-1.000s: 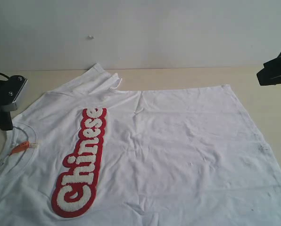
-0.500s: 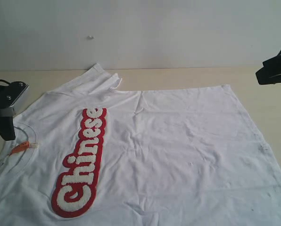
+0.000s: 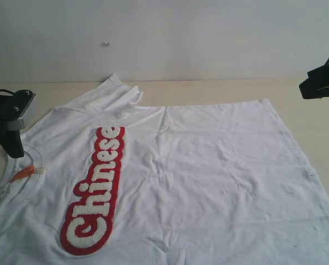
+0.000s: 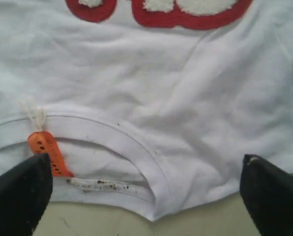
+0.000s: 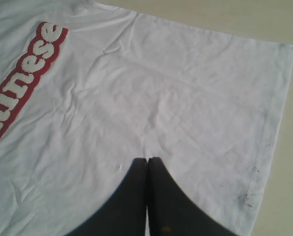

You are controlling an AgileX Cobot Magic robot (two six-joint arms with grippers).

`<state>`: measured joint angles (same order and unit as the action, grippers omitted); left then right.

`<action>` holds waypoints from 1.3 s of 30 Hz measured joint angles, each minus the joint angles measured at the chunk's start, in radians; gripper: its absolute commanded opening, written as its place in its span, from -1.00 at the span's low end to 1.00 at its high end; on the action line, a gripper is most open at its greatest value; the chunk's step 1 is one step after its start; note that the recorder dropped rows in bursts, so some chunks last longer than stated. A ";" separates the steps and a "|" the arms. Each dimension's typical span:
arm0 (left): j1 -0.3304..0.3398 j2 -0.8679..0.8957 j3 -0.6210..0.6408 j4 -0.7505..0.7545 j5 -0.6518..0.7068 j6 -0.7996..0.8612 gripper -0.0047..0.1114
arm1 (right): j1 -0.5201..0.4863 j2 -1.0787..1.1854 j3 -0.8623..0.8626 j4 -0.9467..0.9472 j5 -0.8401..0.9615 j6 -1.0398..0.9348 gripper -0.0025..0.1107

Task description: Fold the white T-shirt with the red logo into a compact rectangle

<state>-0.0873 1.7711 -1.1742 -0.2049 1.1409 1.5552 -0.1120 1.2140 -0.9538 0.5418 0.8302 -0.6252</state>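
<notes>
The white T-shirt [image 3: 208,165] lies spread front-up on the table, its red logo [image 3: 95,187] running crosswise on the left part. The ribbed collar [image 4: 136,147] with its orange neck tag [image 4: 48,152] sits at the shirt's left end. My left gripper [image 3: 1,171] hovers over that collar, open wide, with one finger [image 4: 21,191] by the tag and the other past the collar's edge; nothing is between them. My right gripper [image 5: 147,160] is shut and empty, held above the shirt's hem side, and shows as a dark shape [image 3: 320,84] at the far right.
A folded-over sleeve [image 3: 117,91] sticks out toward the back wall. Bare tan table [image 3: 219,88] runs behind the shirt and along its right hem [image 5: 272,123], where the cloth has dark specks [image 5: 247,194]. The shirt's near part runs out of the exterior view.
My left gripper has edged in toward the collar and its jaws have spread wider. The right gripper and the shirt have not moved.
</notes>
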 measured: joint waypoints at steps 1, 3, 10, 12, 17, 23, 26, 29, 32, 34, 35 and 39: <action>0.000 0.000 0.000 0.005 -0.010 0.000 0.90 | 0.000 0.000 0.000 0.000 0.000 0.000 -0.96; 0.000 0.000 0.000 0.010 -0.016 0.000 0.90 | 0.000 0.000 0.000 0.000 0.000 0.000 -0.96; 0.000 0.004 0.000 -0.054 -0.060 0.035 0.90 | 0.000 0.000 0.000 0.000 0.000 0.000 -0.96; 0.000 0.013 0.002 -0.073 -0.071 0.060 0.90 | 0.000 0.000 0.000 0.000 0.000 0.000 -0.96; 0.002 0.035 0.020 0.001 -0.171 0.026 0.90 | 0.000 0.000 0.000 0.000 0.000 0.000 -0.96; 0.058 0.050 0.021 0.073 -0.217 0.048 0.90 | 0.000 0.000 0.000 0.000 0.000 0.000 -0.96; 0.095 0.050 0.023 0.066 -0.231 0.085 0.90 | 0.000 0.000 0.000 0.000 0.000 0.000 -0.96; 0.118 0.060 0.026 0.031 -0.239 0.120 0.90 | 0.000 0.000 0.000 0.000 0.000 0.000 -0.96; 0.123 0.083 0.027 0.014 -0.242 0.135 0.90 | 0.000 0.000 0.000 0.000 0.000 0.000 -0.96; 0.123 0.106 0.027 0.012 -0.242 0.142 0.90 | 0.000 0.000 0.000 0.000 0.000 0.000 -0.96; 0.123 0.120 0.027 0.014 -0.244 0.146 0.90 | 0.000 0.000 0.000 0.000 0.000 0.000 -0.96; 0.123 0.164 0.030 0.085 -0.294 0.145 0.90 | 0.000 0.000 0.000 0.000 0.000 0.000 -0.96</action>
<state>0.0354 1.9354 -1.1444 -0.1199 0.8473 1.7005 -0.1120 1.2140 -0.9538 0.5418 0.8302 -0.6252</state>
